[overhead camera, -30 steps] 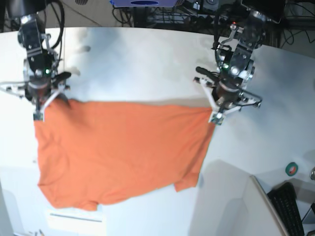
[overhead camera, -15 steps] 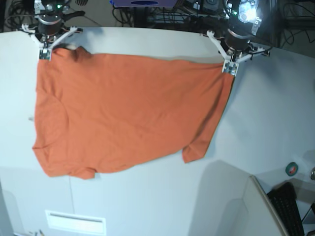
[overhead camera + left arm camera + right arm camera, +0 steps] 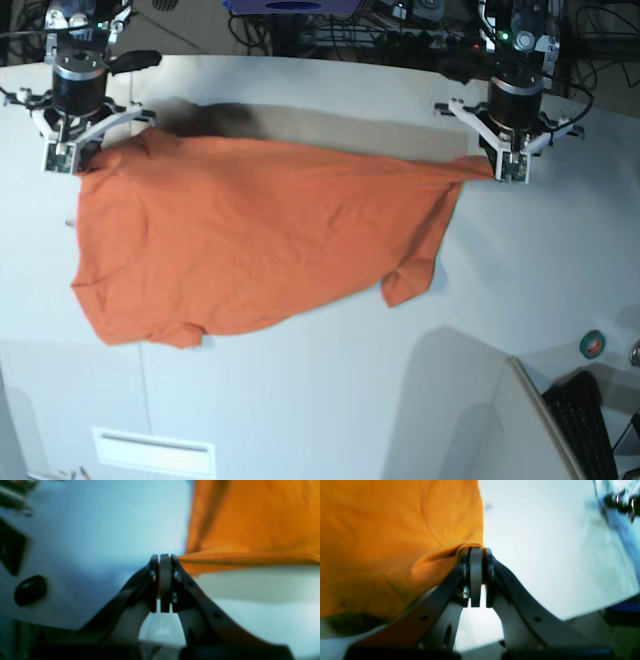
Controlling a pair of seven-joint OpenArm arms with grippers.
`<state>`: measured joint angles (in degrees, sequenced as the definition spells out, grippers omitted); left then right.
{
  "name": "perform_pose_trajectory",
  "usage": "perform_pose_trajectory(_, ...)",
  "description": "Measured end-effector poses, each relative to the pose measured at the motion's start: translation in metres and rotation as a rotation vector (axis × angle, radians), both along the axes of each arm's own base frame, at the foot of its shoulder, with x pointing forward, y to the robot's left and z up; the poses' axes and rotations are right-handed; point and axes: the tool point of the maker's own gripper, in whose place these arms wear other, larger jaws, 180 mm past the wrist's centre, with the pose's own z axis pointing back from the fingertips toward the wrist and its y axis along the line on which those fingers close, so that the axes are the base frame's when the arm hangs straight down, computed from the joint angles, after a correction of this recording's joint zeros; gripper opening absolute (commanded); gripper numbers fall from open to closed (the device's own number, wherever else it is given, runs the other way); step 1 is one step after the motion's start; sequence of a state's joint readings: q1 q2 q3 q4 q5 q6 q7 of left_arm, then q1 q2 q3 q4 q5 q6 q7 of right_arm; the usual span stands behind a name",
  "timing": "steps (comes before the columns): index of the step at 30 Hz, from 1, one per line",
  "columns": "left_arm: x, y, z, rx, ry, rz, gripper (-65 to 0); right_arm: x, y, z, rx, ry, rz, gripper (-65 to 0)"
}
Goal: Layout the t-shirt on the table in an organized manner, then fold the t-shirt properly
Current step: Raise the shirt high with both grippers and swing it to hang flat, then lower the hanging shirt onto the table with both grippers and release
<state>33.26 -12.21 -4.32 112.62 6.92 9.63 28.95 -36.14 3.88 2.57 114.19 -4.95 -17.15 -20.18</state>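
Beyond the far edge of the work surface, a tangle of black cables [image 3: 330,35] runs over dark equipment, with a blue panel [image 3: 292,6] at top centre. At lower right sit a black keyboard [image 3: 588,425] and a green tape roll [image 3: 594,343]. Light is bright and even.

The t-shirt [image 3: 250,235] lies spread on the table [image 3: 330,400], toward its far left. A tape roll [image 3: 593,343] sits near right, a keyboard [image 3: 590,425] nearer still.

A corner of the bright orange cloth t-shirt [image 3: 250,525] is pinched by the left gripper [image 3: 165,580], jaws pressed together, above what's probably the off-white table [image 3: 100,530] — pretty blurry.
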Motion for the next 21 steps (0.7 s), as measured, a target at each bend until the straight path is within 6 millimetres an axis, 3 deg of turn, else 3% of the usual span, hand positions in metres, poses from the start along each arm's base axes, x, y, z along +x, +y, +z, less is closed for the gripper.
perform_pose_trajectory(10, 0.095, -0.003, 0.071, -0.060, -0.301, 0.074, -65.0, 0.091, -0.008, 0.077, -0.203, -0.269, 0.029, -65.0)
perform_pose_trajectory(15, 0.126, -0.002, 0.106, -0.064, -0.412, 0.073, -65.0, 0.119, -0.013, 0.112, -0.281, -0.365, 0.020, -65.0)
perform_pose_trajectory(19, 0.147, -0.005, 0.130, -0.074, -0.483, 0.067, -65.0, 0.151, -0.014, 0.152, -0.291, -0.492, 0.006, -65.0)
perform_pose_trajectory(21, 0.158, -0.006, 0.137, -0.083, -0.509, 0.072, -65.0, 0.165, -0.014, 0.160, -0.299, -0.517, 0.005, -65.0)
